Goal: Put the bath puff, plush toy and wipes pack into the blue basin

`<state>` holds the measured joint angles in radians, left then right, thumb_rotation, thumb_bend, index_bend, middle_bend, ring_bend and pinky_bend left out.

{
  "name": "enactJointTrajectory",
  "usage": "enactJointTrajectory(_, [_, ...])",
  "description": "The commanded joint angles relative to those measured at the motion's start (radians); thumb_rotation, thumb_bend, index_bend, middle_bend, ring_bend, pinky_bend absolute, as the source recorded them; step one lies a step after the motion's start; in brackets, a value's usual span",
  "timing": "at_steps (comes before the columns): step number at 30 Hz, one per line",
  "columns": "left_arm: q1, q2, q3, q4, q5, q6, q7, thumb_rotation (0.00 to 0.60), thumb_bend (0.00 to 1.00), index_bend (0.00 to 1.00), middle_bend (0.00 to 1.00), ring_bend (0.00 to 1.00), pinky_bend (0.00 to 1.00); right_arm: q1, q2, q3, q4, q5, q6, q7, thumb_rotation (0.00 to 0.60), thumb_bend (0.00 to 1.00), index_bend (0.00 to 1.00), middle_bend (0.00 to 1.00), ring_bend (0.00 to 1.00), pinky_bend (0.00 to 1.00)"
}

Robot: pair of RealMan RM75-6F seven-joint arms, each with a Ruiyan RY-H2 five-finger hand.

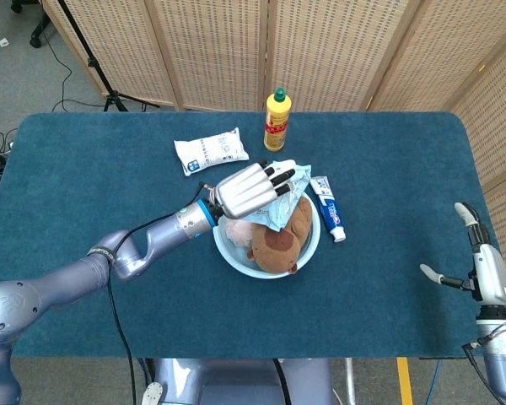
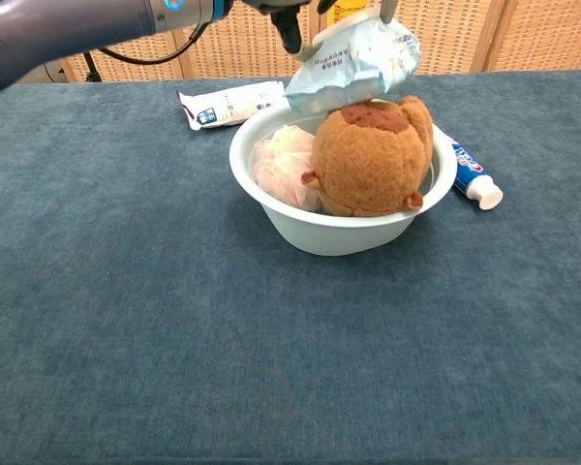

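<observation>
My left hand [image 1: 251,186] holds the light blue wipes pack [image 2: 353,60] just above the blue basin [image 2: 329,229], over the head of the brown plush toy [image 2: 371,158]. From the head view the wipes pack [image 1: 282,204] hangs under the fingers, covering part of the plush toy [image 1: 278,240]. The pale pink bath puff [image 2: 282,165] lies in the basin's left side beside the toy. My right hand [image 1: 482,272] stays near the table's right front edge, fingers apart, holding nothing.
A white sachet pack [image 1: 211,150] lies behind the basin to the left. A yellow bottle with a green cap [image 1: 277,120] stands at the back. A toothpaste tube [image 1: 327,207] lies just right of the basin [image 1: 228,245].
</observation>
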<state>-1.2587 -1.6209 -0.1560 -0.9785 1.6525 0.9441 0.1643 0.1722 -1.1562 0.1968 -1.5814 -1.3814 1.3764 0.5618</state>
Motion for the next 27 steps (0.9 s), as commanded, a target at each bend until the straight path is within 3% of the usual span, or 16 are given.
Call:
enactJointTrajectory(1, [0.0,-0.025,0.009,0.021,0.001,0.009,0.0,0.6,0.58,0.81,0.54,0.54,0.58,0.0,0.0,-0.001,-0.001,-0.002,0.001,0.0,0.6,0.13,0.0,0.0,0.0,0.0])
enactJointTrajectory(11, [0.014,-0.079,0.071,0.04,0.029,0.016,-0.028,0.6,0.57,0.81,0.54,0.54,0.58,-0.003,0.002,-0.001,-0.006,-0.005,0.006,-0.004,0.6,0.13,0.0,0.0,0.0,0.0])
enactJointTrajectory(17, [0.023,-0.08,0.073,0.048,0.022,0.023,-0.029,0.6,0.52,0.79,0.51,0.53,0.58,-0.004,0.002,-0.001,-0.006,-0.006,0.007,-0.005,0.6,0.13,0.0,0.0,0.0,0.0])
enactJointTrajectory(23, [0.04,-0.035,0.051,0.013,-0.006,0.037,-0.017,0.6,0.44,0.61,0.37,0.44,0.58,-0.004,0.0,-0.002,-0.006,-0.01,0.01,-0.008,0.6,0.13,0.0,0.0,0.0,0.0])
enactJointTrajectory(27, [0.049,0.002,0.046,-0.025,-0.021,0.032,-0.01,0.6,0.39,0.44,0.23,0.32,0.54,-0.004,-0.001,-0.003,-0.007,-0.014,0.013,-0.011,0.6,0.13,0.0,0.0,0.0,0.0])
